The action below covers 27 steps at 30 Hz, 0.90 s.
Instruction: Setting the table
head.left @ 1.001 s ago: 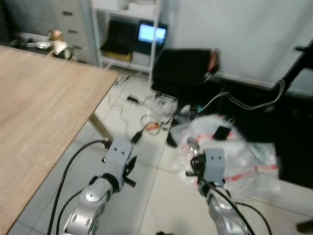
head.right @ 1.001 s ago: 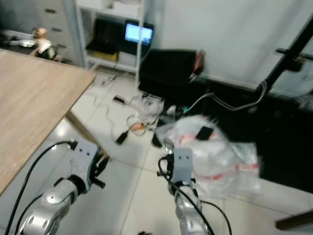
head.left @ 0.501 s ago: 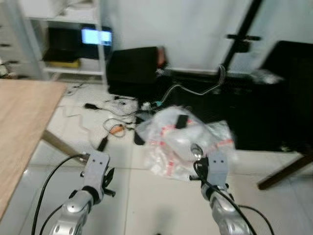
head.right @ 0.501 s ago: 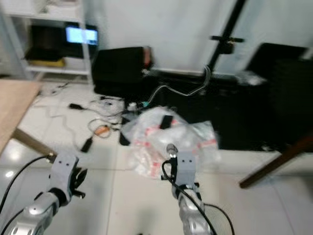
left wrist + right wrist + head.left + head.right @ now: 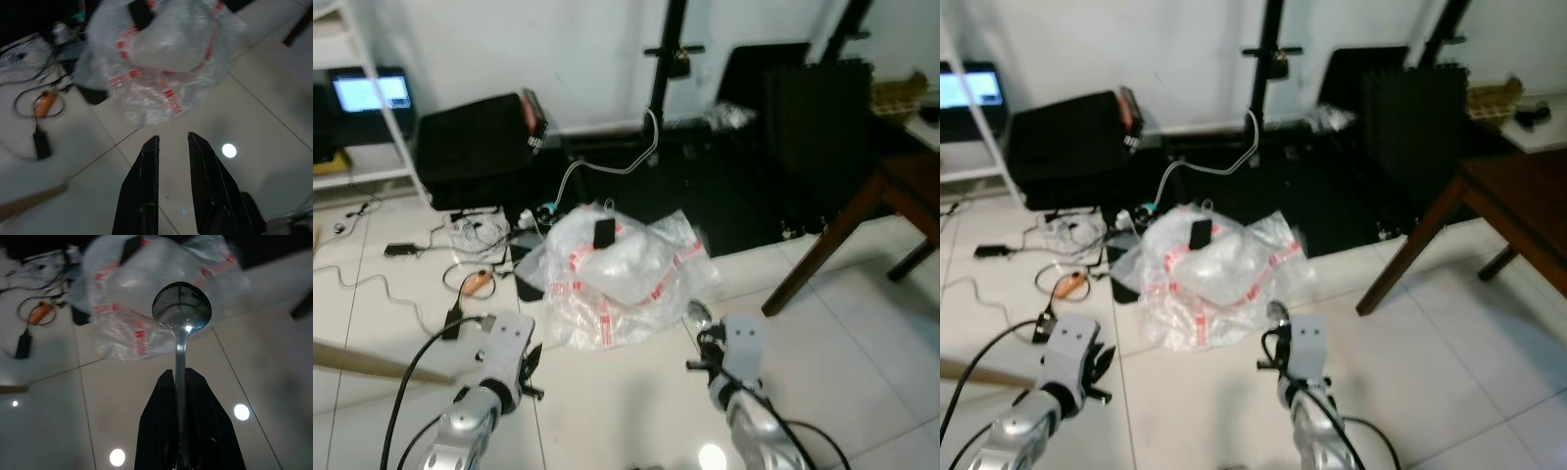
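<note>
Your right claw (image 5: 180, 377) is clamped on a spoon (image 5: 181, 313), handle running along the fingers, bowl pointing out ahead above the bag (image 5: 617, 274). Your left claw (image 5: 173, 142) hangs slightly parted, empty.

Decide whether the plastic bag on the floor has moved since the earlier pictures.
No. The plastic bag still lies beside the cables; the camera turned right.

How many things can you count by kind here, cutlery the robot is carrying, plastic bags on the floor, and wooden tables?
Spoon, held in the right gripper: 1
Clear plastic bag with red print on the floor: 1
Wooden tables, one dark and one light: 2
Total: 4
The left gripper carries nothing.
</note>
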{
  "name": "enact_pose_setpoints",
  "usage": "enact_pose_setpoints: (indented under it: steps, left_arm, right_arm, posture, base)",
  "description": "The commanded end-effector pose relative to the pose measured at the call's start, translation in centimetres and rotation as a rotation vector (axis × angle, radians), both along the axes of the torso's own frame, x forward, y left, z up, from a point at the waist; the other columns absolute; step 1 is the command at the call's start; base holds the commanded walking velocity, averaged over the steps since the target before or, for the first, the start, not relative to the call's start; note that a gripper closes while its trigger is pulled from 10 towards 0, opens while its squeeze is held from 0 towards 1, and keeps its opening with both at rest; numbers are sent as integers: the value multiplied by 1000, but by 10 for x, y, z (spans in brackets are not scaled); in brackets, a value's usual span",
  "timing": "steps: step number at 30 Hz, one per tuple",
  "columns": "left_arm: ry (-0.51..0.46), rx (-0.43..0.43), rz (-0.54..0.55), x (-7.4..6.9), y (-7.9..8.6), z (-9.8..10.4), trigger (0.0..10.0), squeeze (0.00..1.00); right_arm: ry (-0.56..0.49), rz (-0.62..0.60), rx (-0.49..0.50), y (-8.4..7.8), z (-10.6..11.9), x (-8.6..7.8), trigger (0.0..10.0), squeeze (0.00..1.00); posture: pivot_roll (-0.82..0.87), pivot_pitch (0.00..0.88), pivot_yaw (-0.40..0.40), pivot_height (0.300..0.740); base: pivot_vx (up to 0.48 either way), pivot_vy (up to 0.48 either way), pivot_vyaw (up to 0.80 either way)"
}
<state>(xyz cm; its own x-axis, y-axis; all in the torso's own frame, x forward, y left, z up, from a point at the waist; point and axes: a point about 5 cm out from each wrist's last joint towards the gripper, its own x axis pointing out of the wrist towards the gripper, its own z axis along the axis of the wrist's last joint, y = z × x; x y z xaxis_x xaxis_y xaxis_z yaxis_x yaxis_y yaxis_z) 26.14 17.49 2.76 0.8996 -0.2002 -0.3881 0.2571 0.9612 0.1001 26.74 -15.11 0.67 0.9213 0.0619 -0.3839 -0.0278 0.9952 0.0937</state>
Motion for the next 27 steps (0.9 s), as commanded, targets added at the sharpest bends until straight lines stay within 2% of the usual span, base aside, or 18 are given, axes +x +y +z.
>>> enact_pose_setpoints:
  steps: [1,27]
  left_arm:
    - [2,-2,-16,-3,-3,-3,10000,0]
    - [-23,8,-17,-2,-4,-4,10000,0]
  right_arm:
    - [-1,-21,-5,-6,-1,-1,10000,0]
    - [-10,-11,-8,-5,-2,-1,10000,0]
  posture:
    - [17,40,44,740]
    - [18,38,40,740]
  base:
    - [0,0,-781]
    - [0,0,-781]
